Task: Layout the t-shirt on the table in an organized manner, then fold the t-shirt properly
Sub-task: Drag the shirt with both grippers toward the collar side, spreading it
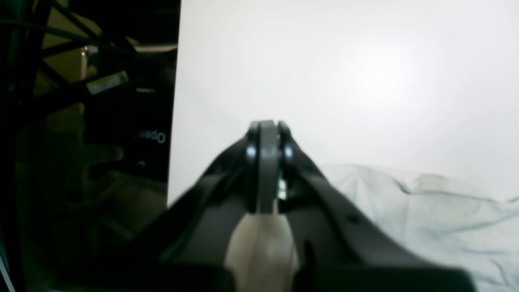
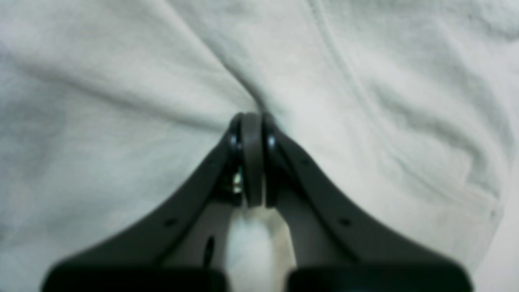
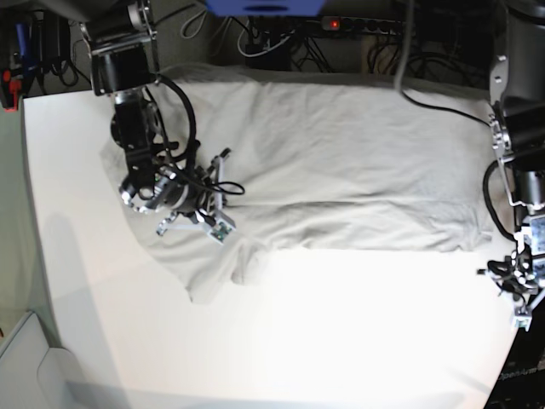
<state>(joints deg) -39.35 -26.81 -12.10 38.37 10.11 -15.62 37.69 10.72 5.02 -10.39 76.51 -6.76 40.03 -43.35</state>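
Layout step looks about done: t-shirt (image 3: pixel 341 162) spread over the far half of the table (image 3: pixel 281 341), both jaws pressed together, right claw (image 2: pixel 252 121) over cloth, left claw (image 1: pixel 267 125) off its edge; next I need a fold grasp.

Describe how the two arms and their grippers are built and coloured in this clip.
Both grippers, left gripper and right gripper, have curved matte black fingers tipped with grey pads around a pale central body. In the base view the arms are black and silver-grey segments with looping black cables and small exposed boards near the wrists.
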